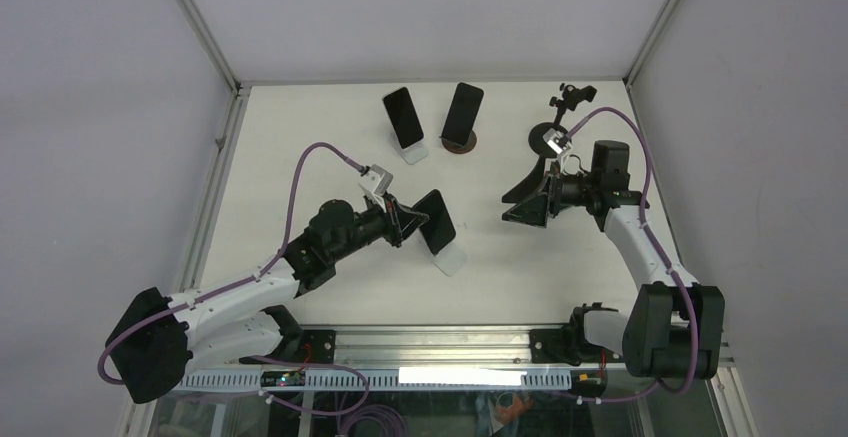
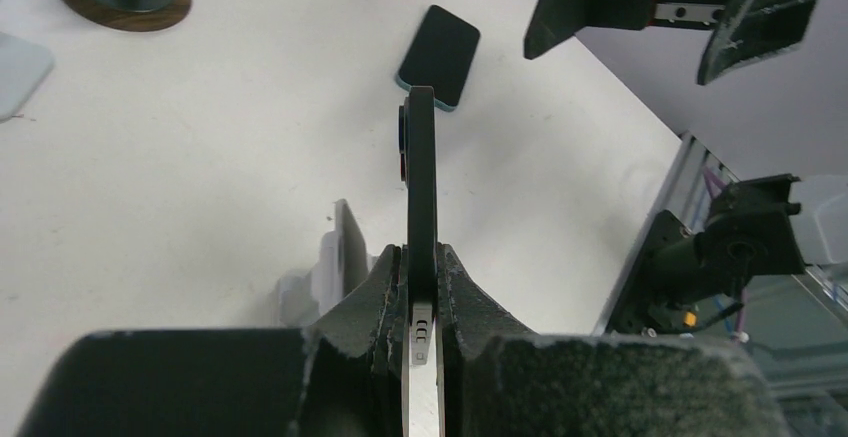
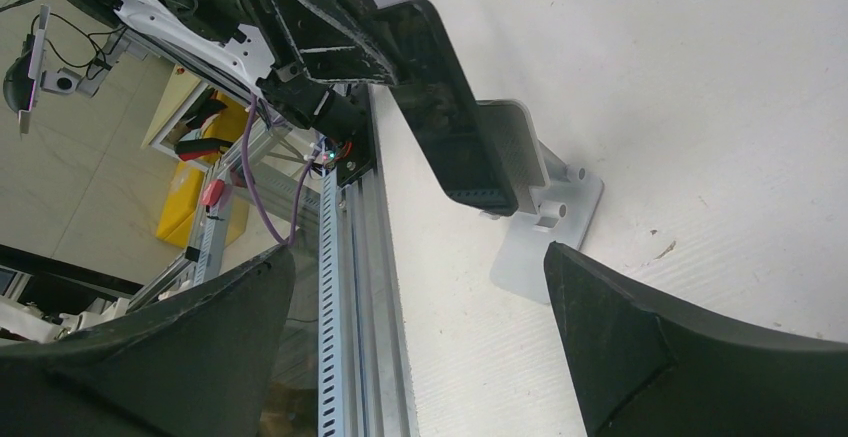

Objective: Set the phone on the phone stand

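- Table (image 1: pixel 300 157): white top, walled at the back and on both sides, with a metal rail (image 1: pixel 440 342) along the near edge. The widest bare stretch is on the left half, behind and beside the left arm. A narrower bare strip runs between the two grippers.
- Right gripper (image 1: pixel 506 209): fingers (image 3: pixel 680 367) spread as wide as they go, holding nothing and touching nothing. It hangs above the table right of centre, its opening turned toward the left arm.
- Left gripper (image 1: pixel 415 221): fingers (image 2: pixel 460 287) pressed tight on the upper end of the phone (image 1: pixel 437 221), one against each flat face. In the left wrist view the phone runs edge-on out from between them.
- The phone is dark and tilted, with its lower end down at the phone stand (image 1: pixel 452 259). In the right wrist view that end lies just in front of the stand's perforated back plate. Whether it rests on the stand cannot be told.
- The phone stand is pale, with a flat foot on the table. It stands near the middle, closer to the near rail than anything else on the table.
- Second phone (image 2: pixel 440 55): lies flat on the table below the right gripper, apart from the held phone.
- Back of the table: two more dark phones lean on stands, one (image 1: pixel 403 117) on a white base (image 1: pixel 414 153) and one (image 1: pixel 463 110) on a round brown base (image 1: pixel 459 143). They stand near each other and well apart from both grippers.
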Tool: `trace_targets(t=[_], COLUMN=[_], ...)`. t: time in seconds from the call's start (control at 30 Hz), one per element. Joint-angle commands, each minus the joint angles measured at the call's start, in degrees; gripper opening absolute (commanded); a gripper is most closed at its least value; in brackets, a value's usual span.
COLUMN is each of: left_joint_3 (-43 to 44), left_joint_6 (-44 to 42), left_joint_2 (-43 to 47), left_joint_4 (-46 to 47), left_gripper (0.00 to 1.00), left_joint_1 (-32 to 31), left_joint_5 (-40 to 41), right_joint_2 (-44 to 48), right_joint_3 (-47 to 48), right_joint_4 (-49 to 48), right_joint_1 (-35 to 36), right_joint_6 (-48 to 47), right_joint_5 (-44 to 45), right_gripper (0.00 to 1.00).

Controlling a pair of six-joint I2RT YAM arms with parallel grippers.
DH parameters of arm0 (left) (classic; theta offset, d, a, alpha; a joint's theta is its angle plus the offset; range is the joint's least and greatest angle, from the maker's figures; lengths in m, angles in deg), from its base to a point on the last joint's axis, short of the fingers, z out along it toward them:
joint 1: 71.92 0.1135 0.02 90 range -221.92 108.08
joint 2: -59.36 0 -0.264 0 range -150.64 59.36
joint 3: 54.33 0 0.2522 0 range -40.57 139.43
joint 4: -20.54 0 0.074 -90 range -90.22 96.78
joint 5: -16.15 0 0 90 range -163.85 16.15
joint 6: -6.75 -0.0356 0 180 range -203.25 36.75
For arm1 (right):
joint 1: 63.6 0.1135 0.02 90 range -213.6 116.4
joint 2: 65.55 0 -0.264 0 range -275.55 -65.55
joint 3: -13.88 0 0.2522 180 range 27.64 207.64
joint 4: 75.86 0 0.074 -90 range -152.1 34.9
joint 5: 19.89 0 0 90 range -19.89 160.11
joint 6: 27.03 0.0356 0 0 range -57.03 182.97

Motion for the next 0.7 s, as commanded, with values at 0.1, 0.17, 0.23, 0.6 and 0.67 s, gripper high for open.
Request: trace_targets(t=[0.1, 0.17, 0.23, 0.6, 0.67], left_joint_3=[2.05, 2.51, 2.86, 3.06, 3.08], left_joint_6=[-1.46, -1.52, -1.58, -3.29, -3.27], left_joint_2=[-0.30, -1.11, -1.73, -3.69, -4.27], left_joint_4=[2.71, 2.60, 2.50, 2.67, 3.20], left_gripper=[0.00, 0.00, 0.00, 0.00, 0.00], left_joint_1=[-1.30, -1.56, -2.16, -5.37, -5.38], left_joint_5=[7.44, 7.87, 8.41, 14.06, 14.00], right_joint_2=[0.14, 0.11, 0.11, 0.02, 0.04], right_joint_3=[2.15, 2.13, 2.13, 2.13, 2.13], right_joint_4=[-0.15, -0.08, -0.07, 0.02, 0.02], right_joint_1=[-0.52, -0.63, -0.61, -0.70, -0.70], right_joint_6=[-1.40, -1.39, -1.43, -1.50, -1.42], right_joint_5=[0.03, 0.01, 0.01, -0.08, -0.12], right_gripper=[0.99, 0.99, 0.99, 0.99, 0.99])
